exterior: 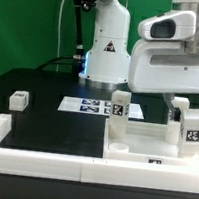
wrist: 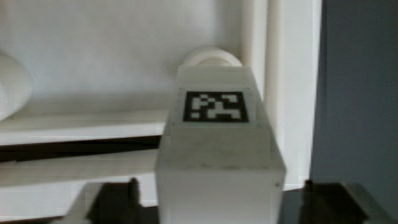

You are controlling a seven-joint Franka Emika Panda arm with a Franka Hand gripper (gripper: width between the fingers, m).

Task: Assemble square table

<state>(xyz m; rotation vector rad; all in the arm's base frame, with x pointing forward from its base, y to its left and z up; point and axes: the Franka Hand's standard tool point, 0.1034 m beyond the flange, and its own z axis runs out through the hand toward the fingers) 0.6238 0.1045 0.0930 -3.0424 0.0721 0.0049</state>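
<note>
The square table's white slab (exterior: 142, 143) lies at the exterior view's right, with round sockets near its corners. One tagged white leg (exterior: 118, 106) stands at the slab's far left corner. A second tagged leg (exterior: 192, 125) stands at its near right, under my gripper (exterior: 191, 107). In the wrist view that leg (wrist: 217, 130) fills the middle, tag facing the camera. My gripper (wrist: 217, 206) straddles it, a dark finger (wrist: 114, 205) close on each side. Whether the pads press on it does not show. A third small leg block (exterior: 19, 100) lies far left on the black table.
The marker board (exterior: 85, 105) lies flat behind the slab, in front of the robot base (exterior: 105, 58). A long white border wall (exterior: 41, 153) runs along the front and up the left side. Black table shows between the left block and the slab.
</note>
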